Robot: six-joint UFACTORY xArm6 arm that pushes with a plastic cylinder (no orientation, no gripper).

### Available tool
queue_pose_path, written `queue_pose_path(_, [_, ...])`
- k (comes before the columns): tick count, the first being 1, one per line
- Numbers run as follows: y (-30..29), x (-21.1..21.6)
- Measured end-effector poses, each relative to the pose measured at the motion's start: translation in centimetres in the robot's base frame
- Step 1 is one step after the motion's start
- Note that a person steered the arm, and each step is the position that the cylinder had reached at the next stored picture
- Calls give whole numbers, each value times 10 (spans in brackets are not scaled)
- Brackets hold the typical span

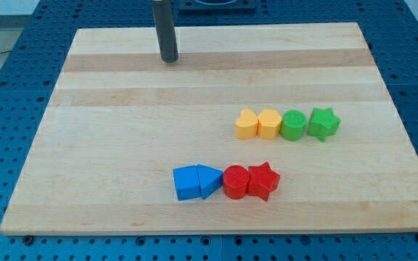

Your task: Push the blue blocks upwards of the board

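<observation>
Two blue blocks sit side by side near the board's bottom middle: a blue cube [186, 183] and a blue triangular block [210, 179] touching it on the right. My tip [169, 60] stands near the view's top, left of centre, far above both blue blocks and touching none.
A red cylinder [235, 181] touches the blue triangular block, with a red star [263, 180] next to it. Higher right, a row holds a yellow heart [246, 124], a yellow block [269, 124], a green cylinder [293, 125] and a green star [324, 123]. The wooden board [107, 145] lies on a blue perforated table.
</observation>
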State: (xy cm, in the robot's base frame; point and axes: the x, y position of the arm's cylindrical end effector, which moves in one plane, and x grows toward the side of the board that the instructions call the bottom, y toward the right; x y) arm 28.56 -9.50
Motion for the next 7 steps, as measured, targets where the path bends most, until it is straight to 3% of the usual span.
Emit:
queue_pose_path(3, [7, 101])
queue_pose_path(7, [87, 128])
